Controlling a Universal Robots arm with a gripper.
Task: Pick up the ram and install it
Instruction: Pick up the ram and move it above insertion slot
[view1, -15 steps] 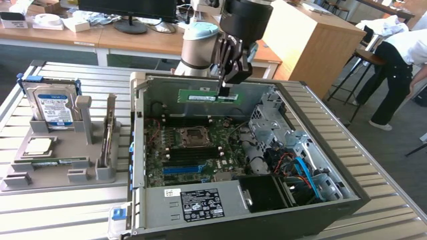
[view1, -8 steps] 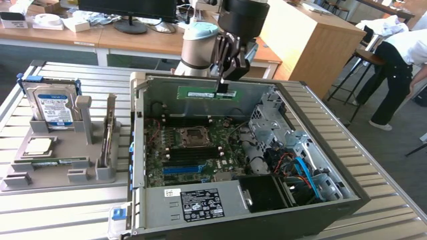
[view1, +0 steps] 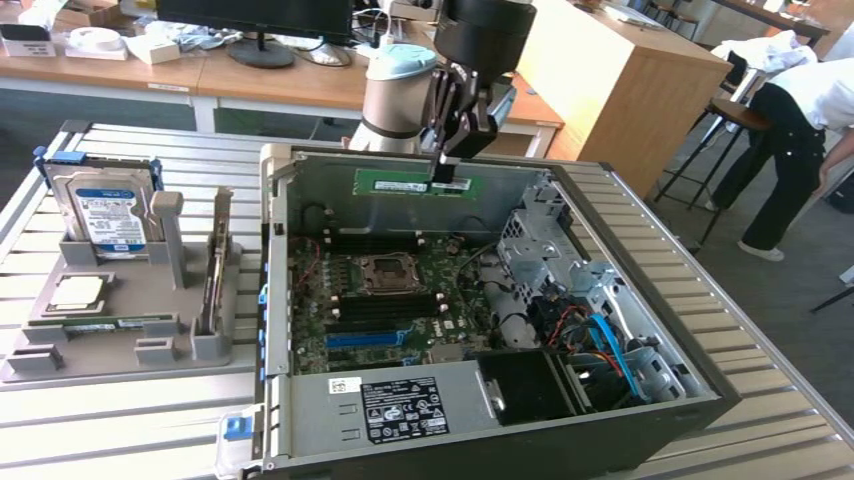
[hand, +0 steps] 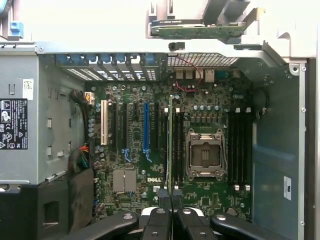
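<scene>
The ram (view1: 411, 185) is a thin green circuit-board stick, hanging level over the inside of the open computer case (view1: 694, 370). My gripper (view1: 447, 178) is shut on the stick's end toward the exterior view's right. In the wrist view the ram (hand: 170, 145) shows edge-on as a narrow line running out from my gripper (hand: 170, 196). It hangs over the motherboard beside the black memory slots (hand: 179, 150) next to the processor socket (hand: 205, 155). More black memory slots (hand: 239, 147) lie on the socket's other side.
A grey fixture (view1: 120, 345) on the exterior view's left holds a hard drive (view1: 110, 215) and a processor chip (view1: 78, 292). The power supply (view1: 387, 405) fills the case's near corner and a drive cage (view1: 541, 250) its other side. A person (view1: 801, 130) stands at the far right.
</scene>
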